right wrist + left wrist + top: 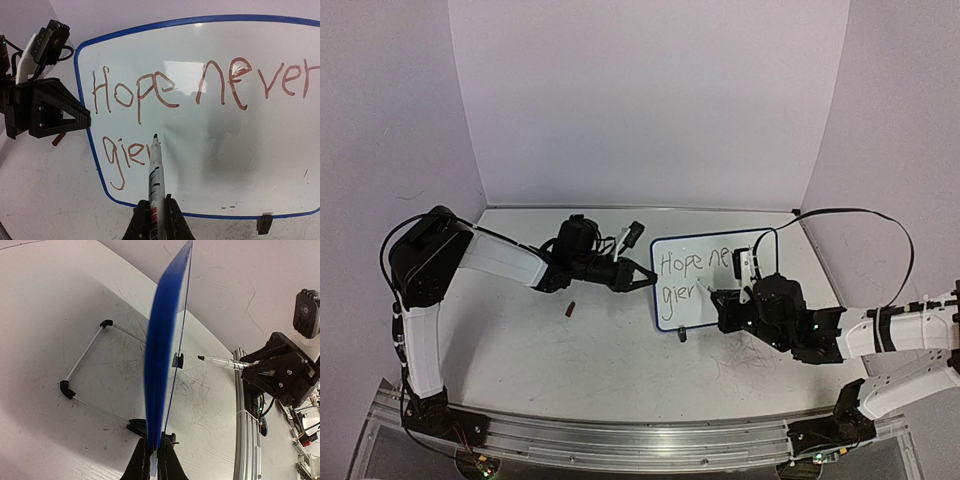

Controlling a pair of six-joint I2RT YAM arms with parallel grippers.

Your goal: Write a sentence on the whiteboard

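From above, the whiteboard [705, 308] stands between the left gripper [648, 283] and the right gripper [728, 297]. In the left wrist view, jaws pinch its thin frame, a sensible hold on something that looks light, stiff and slippery. In the right wrist view, jaws clamp the marker [155, 170], its tip just ahead at the sentence [200, 90].

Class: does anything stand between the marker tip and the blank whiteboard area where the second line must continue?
Nothing visible does. The marker in the right tool has its tip at the whiteboard beside "gie", and the surface to its right is bare. The left tool clamps the board's left edge.
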